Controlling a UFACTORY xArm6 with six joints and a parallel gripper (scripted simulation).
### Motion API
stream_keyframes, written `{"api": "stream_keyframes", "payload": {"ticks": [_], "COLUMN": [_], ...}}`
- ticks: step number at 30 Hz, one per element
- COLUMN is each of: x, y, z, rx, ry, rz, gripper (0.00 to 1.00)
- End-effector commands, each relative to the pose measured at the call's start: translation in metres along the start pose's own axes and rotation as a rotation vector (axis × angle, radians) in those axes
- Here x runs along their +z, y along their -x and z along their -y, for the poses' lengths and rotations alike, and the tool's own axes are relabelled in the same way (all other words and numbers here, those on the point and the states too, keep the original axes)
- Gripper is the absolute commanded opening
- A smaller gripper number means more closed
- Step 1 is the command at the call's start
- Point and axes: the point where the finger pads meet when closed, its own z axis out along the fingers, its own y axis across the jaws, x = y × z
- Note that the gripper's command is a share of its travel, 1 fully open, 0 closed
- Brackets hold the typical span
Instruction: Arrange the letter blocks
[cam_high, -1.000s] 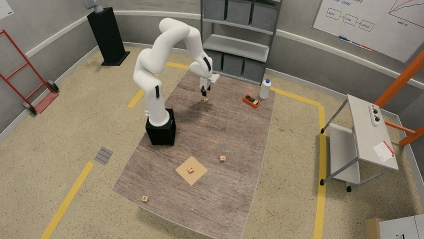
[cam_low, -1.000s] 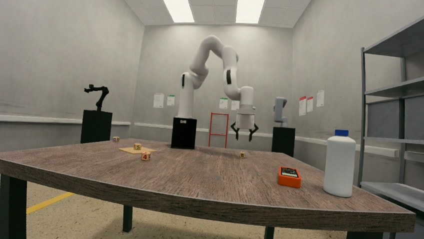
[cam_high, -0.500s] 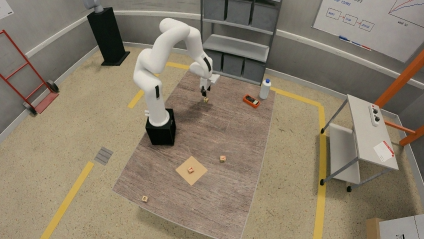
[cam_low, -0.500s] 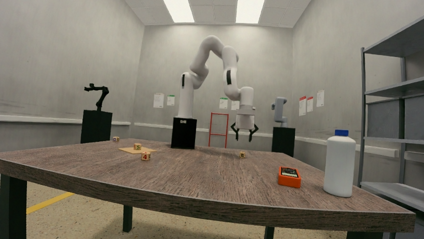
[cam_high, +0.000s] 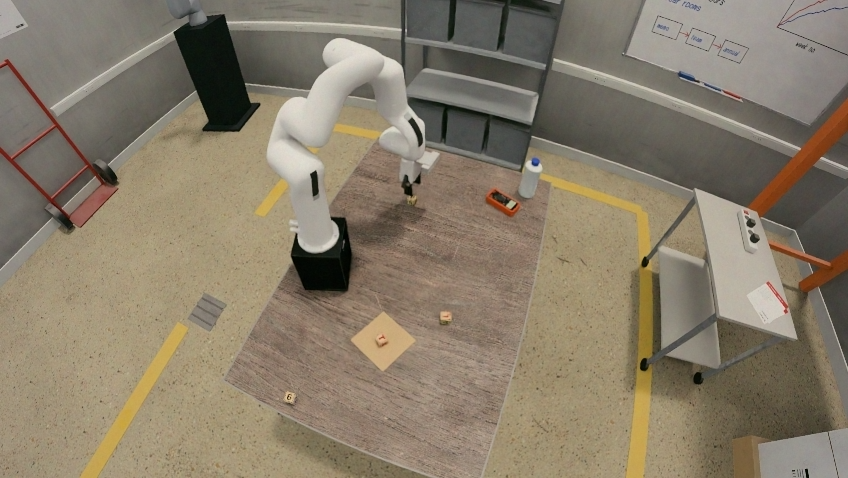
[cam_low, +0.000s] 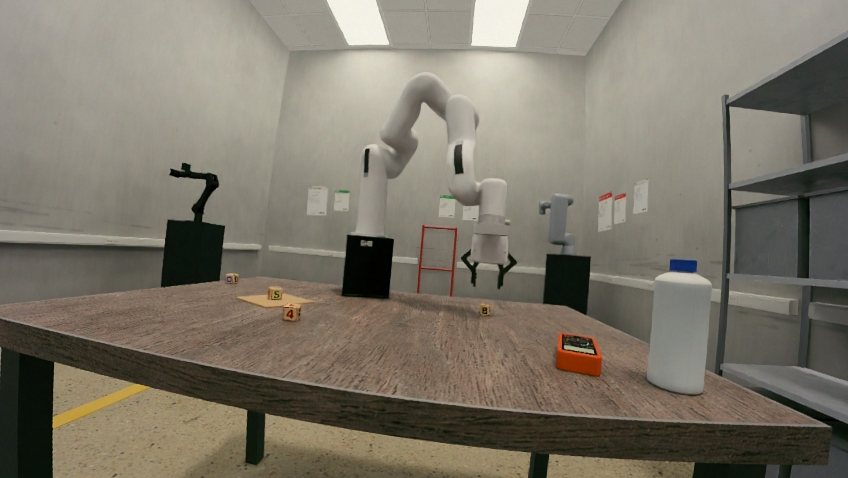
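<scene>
A tan mat (cam_high: 399,351) (cam_low: 254,299) lies on the wooden table (cam_high: 451,261) (cam_low: 380,356). One small wooden block (cam_high: 381,340) (cam_low: 274,292) sits on the mat. A second block (cam_high: 445,317) (cam_low: 291,312) lies just off the mat and shows a 4 on one side. A third block (cam_high: 289,397) (cam_low: 231,277) with a 6 on top lies near the table's corner. The fourth block (cam_high: 412,200) (cam_low: 484,309) lies alone at the other end of the table. My gripper (cam_high: 407,192) (cam_low: 486,285) hangs a short way above this fourth block, fingers apart and empty.
An orange device (cam_high: 502,201) (cam_low: 578,353) and a white bottle (cam_high: 530,177) (cam_low: 678,328) stand near the table's edge by the grey shelf (cam_high: 475,89). The arm's black base (cam_high: 321,261) (cam_low: 367,266) stands at the table's side.
</scene>
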Motion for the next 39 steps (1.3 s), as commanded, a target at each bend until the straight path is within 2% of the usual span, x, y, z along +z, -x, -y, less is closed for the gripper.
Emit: {"api": "stream_keyframes", "payload": {"ticks": [1, 20, 39], "x": [0.005, 0.03, 0.035], "y": [0.0, 0.0, 0.0], "z": [0.001, 0.001, 0.001], "rx": [0.0, 0.0, 0.0], "ry": [-0.003, -0.003, -0.003], "rz": [-0.001, -0.001, -0.001], "gripper": [0.69, 0.69, 0.69]}}
